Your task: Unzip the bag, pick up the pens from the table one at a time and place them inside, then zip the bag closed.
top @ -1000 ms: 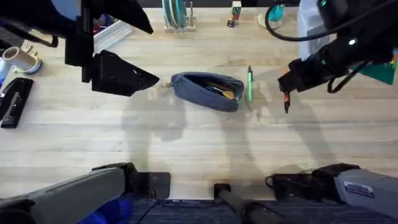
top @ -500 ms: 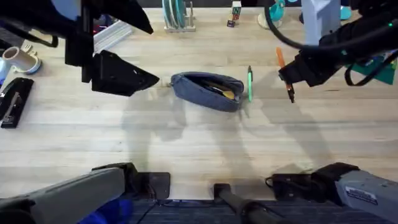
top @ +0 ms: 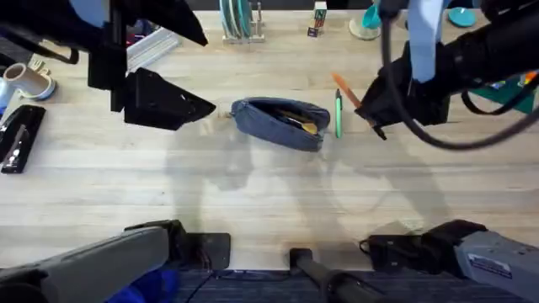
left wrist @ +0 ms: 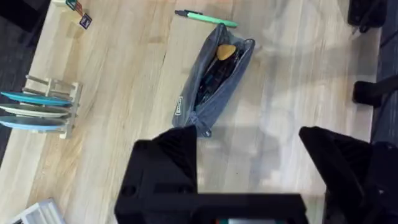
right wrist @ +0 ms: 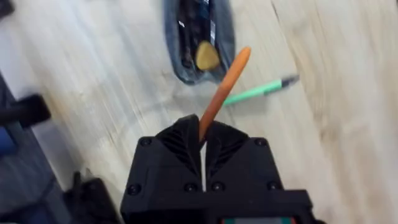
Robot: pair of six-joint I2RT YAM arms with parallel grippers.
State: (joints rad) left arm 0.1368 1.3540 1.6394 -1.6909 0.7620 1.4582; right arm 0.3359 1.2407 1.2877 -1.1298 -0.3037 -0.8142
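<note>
The grey-blue bag [top: 280, 123] lies unzipped in the middle of the table [top: 253, 194], with dark contents and a yellow piece showing in its mouth. The green pen [top: 338, 114] rests on the wood just right of it. My right gripper [top: 373, 112] hovers right of the green pen, shut on the orange pen [top: 347, 90], which slants up and left. In the right wrist view the orange pen [right wrist: 225, 86] sticks out from the shut fingers [right wrist: 186, 140] over the bag [right wrist: 199, 43] and green pen [right wrist: 258, 91]. My left gripper [top: 198, 105] hangs open left of the bag [left wrist: 214, 78].
A black stapler [top: 17, 136] and a tan cup [top: 25, 80] sit at the left edge. A rack of blue plates [top: 238, 18] stands at the back, with small items [top: 318, 18] and teal things [top: 370, 17] to its right.
My right gripper has carried the orange pen leftward, closer to the green pen and bag, and the pen now slants up-left. The left arm, bag and green pen have not moved.
</note>
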